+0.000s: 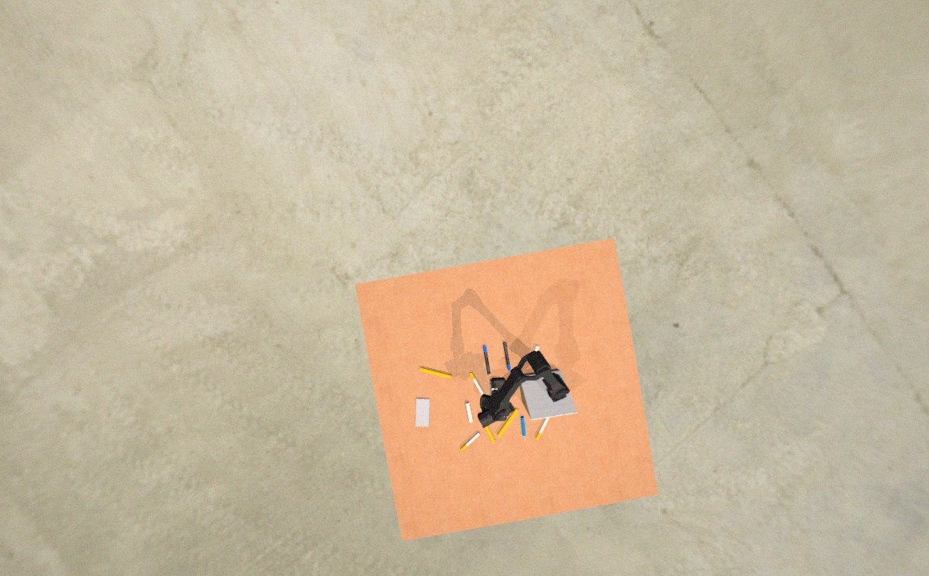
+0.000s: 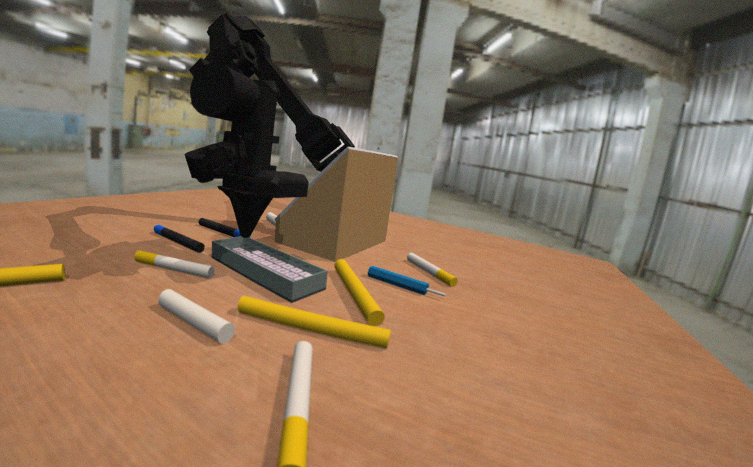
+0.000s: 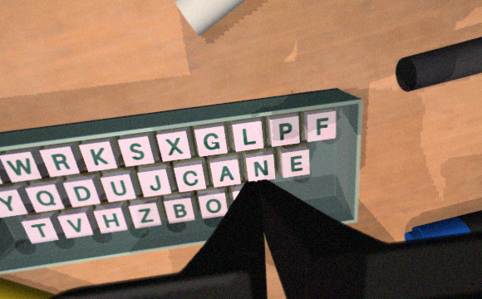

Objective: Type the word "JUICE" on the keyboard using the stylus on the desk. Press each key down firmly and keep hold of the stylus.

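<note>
My gripper is shut with nothing between its fingers. Its tips point down over the far end of the keyboard, and in the wrist view they overlap the lower edge of the N key. They hide the I key's place. The J key, U key, C key and E key show. The stylus, blue with a thin metal tip, lies on the desk beyond the near end of the keyboard, away from the gripper.
A wedge-shaped block stands beside the keyboard. Two yellow rods and a white rod lie near it. Two black-and-blue pens lie at its far end. A grey slab lies farther left.
</note>
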{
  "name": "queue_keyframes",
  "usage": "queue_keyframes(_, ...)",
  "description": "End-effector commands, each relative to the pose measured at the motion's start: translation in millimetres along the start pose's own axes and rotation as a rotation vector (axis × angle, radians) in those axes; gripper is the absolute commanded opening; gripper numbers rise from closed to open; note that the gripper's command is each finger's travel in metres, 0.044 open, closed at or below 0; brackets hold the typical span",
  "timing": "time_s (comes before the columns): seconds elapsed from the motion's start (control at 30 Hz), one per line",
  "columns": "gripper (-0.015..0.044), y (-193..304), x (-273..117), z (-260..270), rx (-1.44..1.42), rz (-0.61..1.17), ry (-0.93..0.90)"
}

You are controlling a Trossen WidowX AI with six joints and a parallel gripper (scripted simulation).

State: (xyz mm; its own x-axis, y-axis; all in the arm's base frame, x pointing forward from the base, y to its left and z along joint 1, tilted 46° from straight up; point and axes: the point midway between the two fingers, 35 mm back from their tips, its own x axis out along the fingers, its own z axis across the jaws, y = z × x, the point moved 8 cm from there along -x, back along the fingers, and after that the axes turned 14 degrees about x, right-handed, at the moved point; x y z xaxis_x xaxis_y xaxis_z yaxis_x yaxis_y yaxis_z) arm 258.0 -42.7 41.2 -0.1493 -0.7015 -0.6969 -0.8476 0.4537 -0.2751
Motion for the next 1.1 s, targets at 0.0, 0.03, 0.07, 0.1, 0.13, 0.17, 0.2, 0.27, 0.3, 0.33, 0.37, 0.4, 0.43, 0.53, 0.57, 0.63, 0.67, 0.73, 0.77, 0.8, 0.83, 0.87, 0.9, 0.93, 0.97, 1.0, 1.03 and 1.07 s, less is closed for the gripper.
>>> queue_keyframes(0.0, 0.0000, -1, 0, -16, -0.010, -0.002, 0.006)
queue_keyframes(0.03, 0.0000, -1, 0, -16, -0.010, -0.002, 0.006)
queue_keyframes(0.07, 0.0000, -1, 0, -16, -0.010, -0.002, 0.006)
queue_keyframes(0.1, 0.0000, -1, 0, -16, -0.010, -0.002, 0.006)
queue_keyframes(0.13, 0.0000, -1, 0, -16, -0.010, -0.002, 0.006)
queue_keyframes(0.17, 0.0000, -1, 0, -16, -0.010, -0.002, 0.006)
queue_keyframes(0.2, 0.0000, -1, 0, -16, -0.010, -0.002, 0.006)
queue_keyframes(0.27, 0.0000, -1, 0, -16, -0.010, -0.002, 0.006)
queue_keyframes(0.3, 0.0000, -1, 0, -16, -0.010, -0.002, 0.006)
queue_keyframes(0.33, 0.0000, -1, 0, -16, -0.010, -0.002, 0.006)
queue_keyframes(0.37, 0.0000, -1, 0, -16, -0.010, -0.002, 0.006)
queue_keyframes(0.4, 0.0000, -1, 0, -16, -0.010, -0.002, 0.006)
queue_keyframes(0.43, 0.0000, 1, 0, -14, -0.010, -0.002, 0.006)
queue_keyframes(0.53, 0.0000, 29, 0, 0, -0.011, -0.001, 0.005)
queue_keyframes(0.57, 0.0000, 32, 0, 1, -0.011, -0.001, 0.005)
queue_keyframes(0.63, 0.0000, 32, 0, 1, -0.011, -0.001, 0.005)
queue_keyframes(0.67, 0.0000, 32, 0, 1, -0.011, -0.001, 0.005)
queue_keyframes(0.73, 0.0000, 32, 0, 1, -0.011, -0.001, 0.005)
queue_keyframes(0.77, 0.0000, 32, 0, 1, -0.011, -0.001, 0.005)
queue_keyframes(0.8, 0.0000, 32, 0, 1, -0.011, -0.001, 0.005)
queue_keyframes(0.83, 0.0000, 32, 0, 1, -0.011, -0.001, 0.005)
queue_keyframes(0.87, 0.0000, 32, 0, 1, -0.011, -0.001, 0.005)
queue_keyframes(0.9, 0.0000, 32, 0, 1, -0.011, -0.001, 0.005)
queue_keyframes(0.93, 0.0000, 32, 0, 1, -0.011, -0.001, 0.005)
queue_keyframes(0.97, 0.0000, 32, 0, 1, -0.011, -0.001, 0.005)
queue_keyframes(1.0, 0.0000, 32, 0, 3, -0.011, -0.001, 0.004)
queue_keyframes(1.03, 0.0000, 33, 0, 8, -0.011, -0.001, 0.003)
queue_keyframes(1.07, 0.0000, 34, 0, 17, -0.011, 0.000, 0.002)
